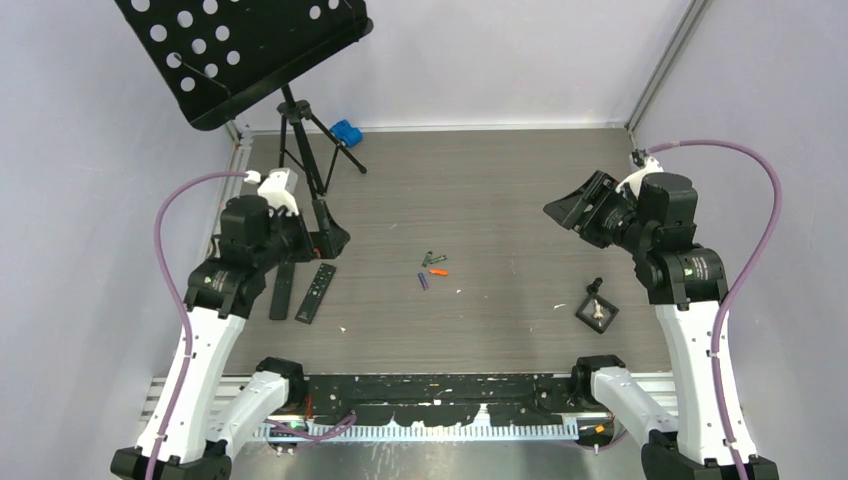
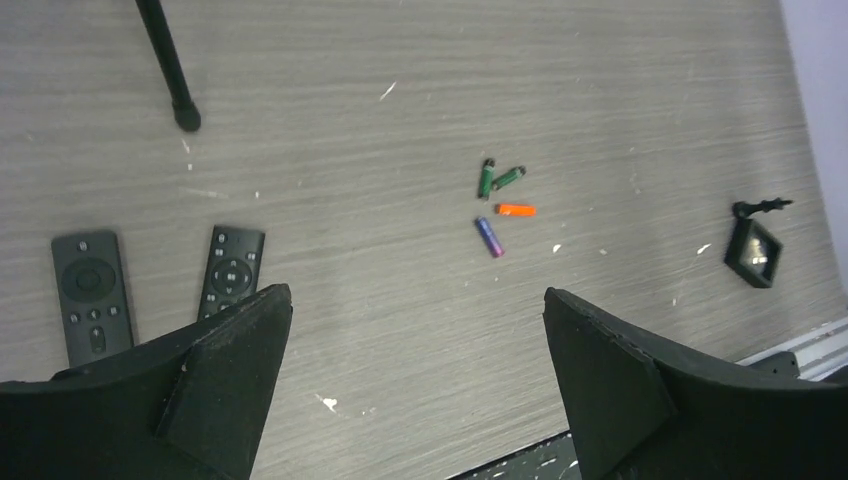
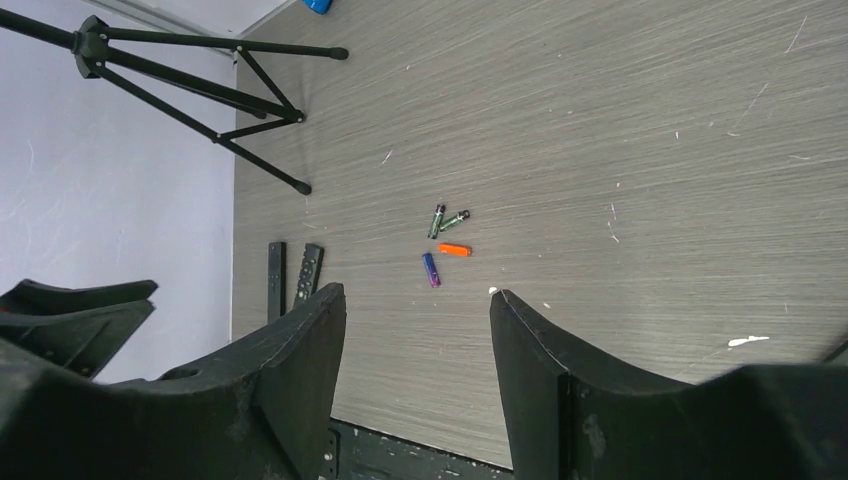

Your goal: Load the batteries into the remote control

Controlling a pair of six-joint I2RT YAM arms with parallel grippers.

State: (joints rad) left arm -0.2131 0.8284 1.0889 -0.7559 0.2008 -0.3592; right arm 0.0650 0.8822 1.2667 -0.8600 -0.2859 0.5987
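Orange, purple and two green batteries [image 2: 516,210] lie clustered on the bench [image 1: 500,190], well apart from two face-up remotes [image 2: 232,272]; the left gripper [image 2: 415,292] hovers wide open and the right gripper part open, both empty, so loading looks unstarted and grasping one battery seems next.

Down over the worktop [image 2: 400,90], end effector [image 2: 416,292] spread wide, fingers [image 2: 220,370] dark at the bottom corners. Frame-left: two remotes [image 2: 90,297], side by side, buttons up, one partly hidden behind a fingertip. Mid-frame, well apart from them: four batteries [image 2: 489,237] in a loose cluster, two green, one orange, one purple. Far right, a small black block [image 2: 753,252]. Top left, a tripod leg [image 2: 165,60] planted on the worktop.
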